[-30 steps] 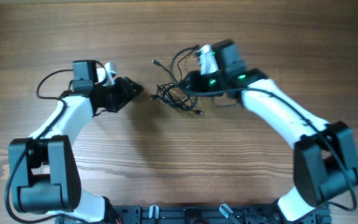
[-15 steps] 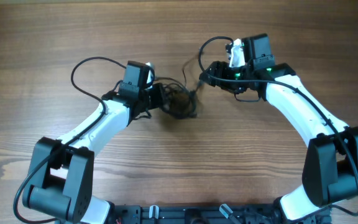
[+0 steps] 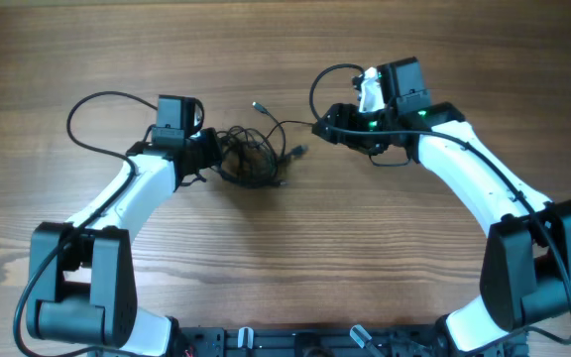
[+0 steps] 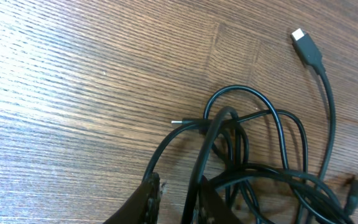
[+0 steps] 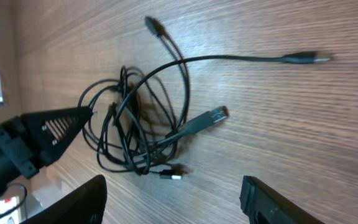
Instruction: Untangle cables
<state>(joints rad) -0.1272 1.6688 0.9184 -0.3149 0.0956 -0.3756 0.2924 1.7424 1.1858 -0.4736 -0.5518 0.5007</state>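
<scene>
The cables [image 3: 251, 159] lie as a tangled bunch of thin black wires on the table, between the two arms. My left gripper [image 3: 209, 154] is at the bunch's left edge. In the left wrist view the cables [image 4: 253, 155] spread ahead, and one strand runs between the tips of my left gripper [image 4: 178, 202]. That strand lies against the right finger, and bare wood shows beside it. My right gripper [image 3: 323, 124] hangs wide open to the right of the bunch. From the right wrist, the cables [image 5: 142, 124] lie ahead of my right gripper [image 5: 176, 205], which holds nothing.
Loose plug ends stick out of the bunch: one [image 3: 258, 102] toward the far side, a silvery one [image 5: 213, 115] toward my right gripper, and a long straight lead [image 5: 303, 59]. Thicker arm cables loop beside the left arm [image 3: 87, 124] and above the right wrist [image 3: 330, 79].
My left gripper has pulled back to the left, and the bunch has slid left with it. Its jaws have eased slightly apart. The right gripper has hardly moved.
</scene>
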